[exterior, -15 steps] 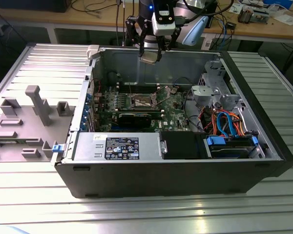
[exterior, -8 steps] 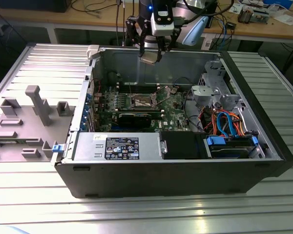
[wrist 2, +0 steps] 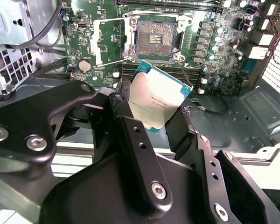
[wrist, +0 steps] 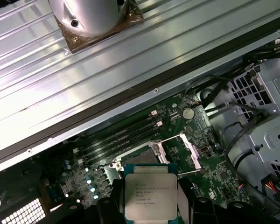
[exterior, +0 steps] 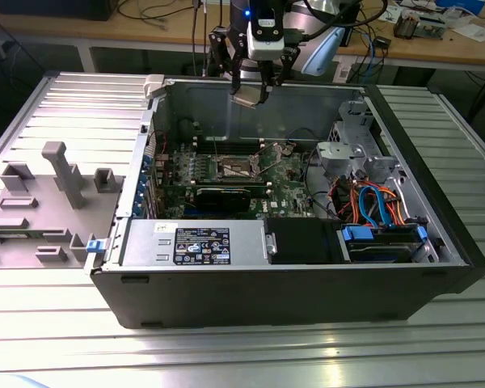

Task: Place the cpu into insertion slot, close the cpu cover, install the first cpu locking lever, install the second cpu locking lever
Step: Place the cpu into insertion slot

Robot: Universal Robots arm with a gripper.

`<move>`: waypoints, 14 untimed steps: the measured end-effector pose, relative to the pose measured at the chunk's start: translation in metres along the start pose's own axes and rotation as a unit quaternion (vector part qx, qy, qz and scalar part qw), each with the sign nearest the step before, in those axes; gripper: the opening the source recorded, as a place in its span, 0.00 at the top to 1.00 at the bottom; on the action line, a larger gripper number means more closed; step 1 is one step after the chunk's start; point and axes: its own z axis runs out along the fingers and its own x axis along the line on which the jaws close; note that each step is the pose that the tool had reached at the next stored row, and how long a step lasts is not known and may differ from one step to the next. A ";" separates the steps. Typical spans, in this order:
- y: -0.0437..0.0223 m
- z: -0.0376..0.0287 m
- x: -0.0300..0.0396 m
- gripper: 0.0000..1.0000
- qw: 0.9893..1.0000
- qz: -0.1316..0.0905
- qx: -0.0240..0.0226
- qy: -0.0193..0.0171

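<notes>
A robot gripper (exterior: 250,92) grasps the cpu (exterior: 246,100) by two opposite edges, fingers (wrist 2: 120,103) clenched on it, above the rear wall of an open computer case (exterior: 267,284) lying on a ribbed metal table (exterior: 226,356). In both wrist views the chip hangs in the air, metal top facing the cameras, well apart from the insertion slot (wrist 2: 156,39) on the green motherboard (exterior: 287,190). The socket is bare, and the cpu cover (wrist: 190,150) stands swung open beside it.
</notes>
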 end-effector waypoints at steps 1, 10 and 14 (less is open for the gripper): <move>0.0000 0.0000 0.0000 0.46 1.000 0.000 0.000 0.000; 0.0000 0.0001 0.0000 0.46 1.000 0.002 0.000 0.000; 0.0000 0.0001 0.0000 0.46 1.000 0.002 0.000 0.000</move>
